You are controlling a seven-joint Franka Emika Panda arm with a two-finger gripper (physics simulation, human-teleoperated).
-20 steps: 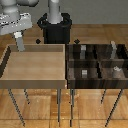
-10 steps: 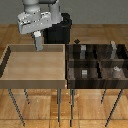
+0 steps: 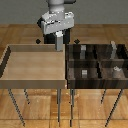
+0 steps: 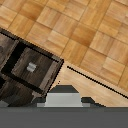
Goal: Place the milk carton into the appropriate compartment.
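My gripper hangs above the seam between the light wooden tray and the dark compartment bin. It is shut on the milk carton, a small pale carton held upright between the fingers, well above both trays. In the wrist view the carton shows as a pale peaked shape right under the gripper, over the edge of the light tray and beside the dark bin.
The dark bin has several compartments holding small grey blocks; one block shows in the wrist view. Both trays stand on thin legs over a wood-tile floor.
The arm has swung from above the light tray's far-left corner toward the exterior view's right, carrying the carton, and now hangs at the dark bin's edge.
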